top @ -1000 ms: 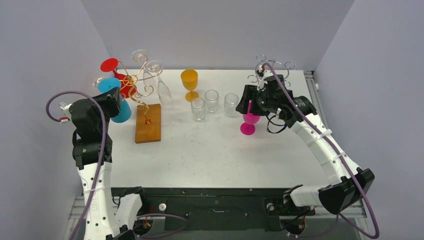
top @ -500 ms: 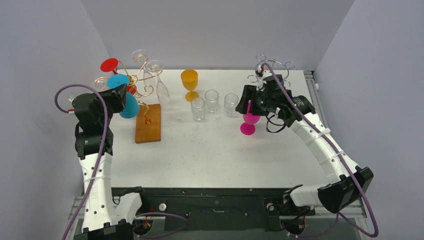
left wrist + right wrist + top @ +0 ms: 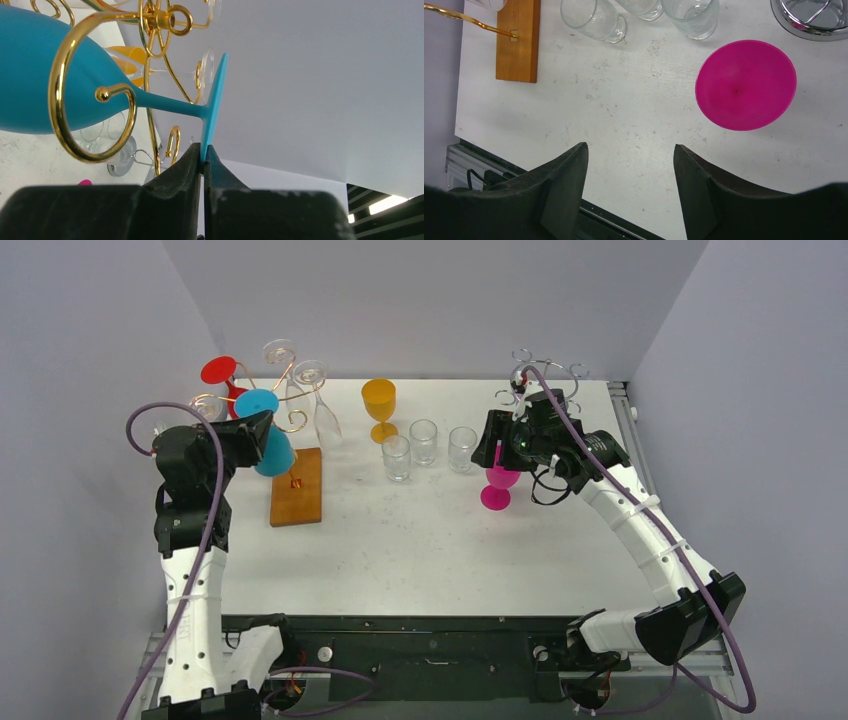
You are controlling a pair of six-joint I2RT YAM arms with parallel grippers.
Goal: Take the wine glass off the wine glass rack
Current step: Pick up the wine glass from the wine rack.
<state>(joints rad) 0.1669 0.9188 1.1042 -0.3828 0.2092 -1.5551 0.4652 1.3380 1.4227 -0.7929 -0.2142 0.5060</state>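
Observation:
The blue wine glass (image 3: 274,448) lies tilted at the front of the gold wire rack (image 3: 290,418), which stands on a wooden base (image 3: 297,486). My left gripper (image 3: 259,424) is shut on the rim of the glass's foot. In the left wrist view the fingers (image 3: 204,152) pinch the foot's edge, and a gold ring (image 3: 64,90) of the rack crosses the blue bowl (image 3: 30,75). I cannot tell whether the stem still rests in the hook. My right gripper (image 3: 497,450) is open and empty above a pink glass (image 3: 496,487) that stands on the table; it also shows in the right wrist view (image 3: 629,147).
A red glass (image 3: 222,371) and clear glasses (image 3: 318,405) hang on the gold rack. A yellow goblet (image 3: 379,405) and three clear tumblers (image 3: 423,443) stand mid-table. A silver wire rack (image 3: 548,372) stands at the back right. The pink foot (image 3: 746,85) lies below the right fingers.
My left gripper has moved right with the blue glass, from the rack's left side toward its front. The right arm has not moved.

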